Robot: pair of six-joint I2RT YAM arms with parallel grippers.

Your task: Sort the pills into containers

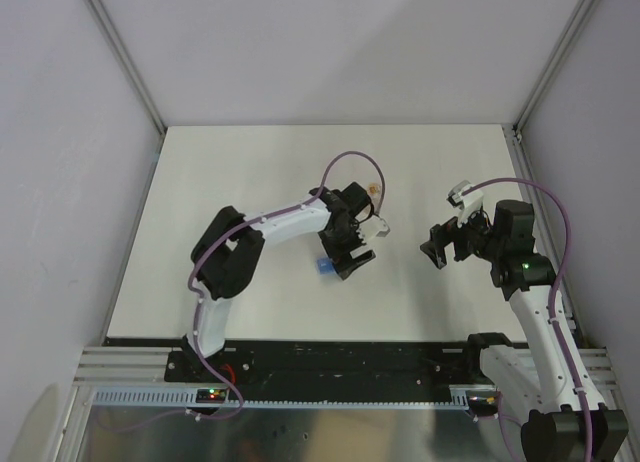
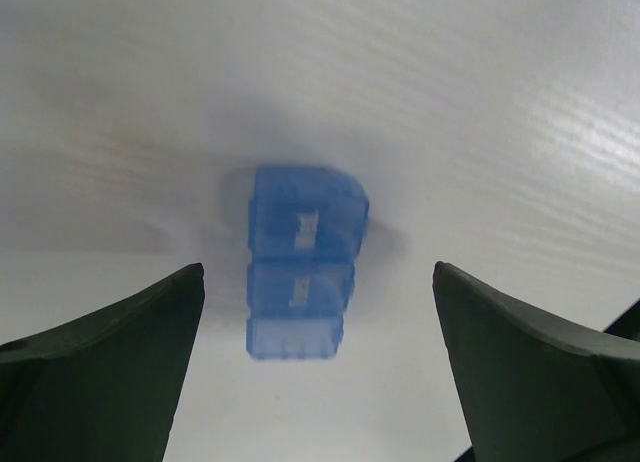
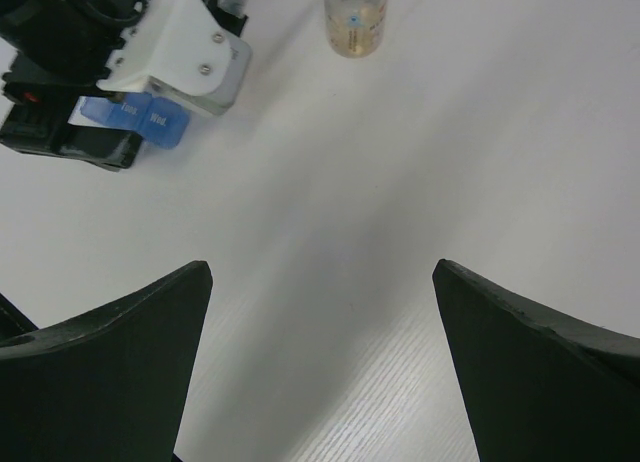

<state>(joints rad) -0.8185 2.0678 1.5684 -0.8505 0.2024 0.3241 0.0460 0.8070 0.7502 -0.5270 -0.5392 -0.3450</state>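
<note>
Only my left wrist view shows the blue container strip (image 2: 300, 272) whole: three joined compartments lying flat on the white table (image 2: 520, 102), running from near to far. From above, just a blue corner peeks out at the near left of that wrist. The right wrist view catches two compartments, the rest hidden under the left arm's white housing (image 3: 180, 57). That view also shows the clear vial (image 3: 355, 12) standing farther off, an orange-brown mass of pills (image 3: 365, 24) inside, apart from the strip. My left fingers (image 2: 110, 372) are spread wide, gripping nothing; the strip's near end lies between their tips, touching neither. My right fingers (image 3: 110, 362) gape too, empty.
</note>
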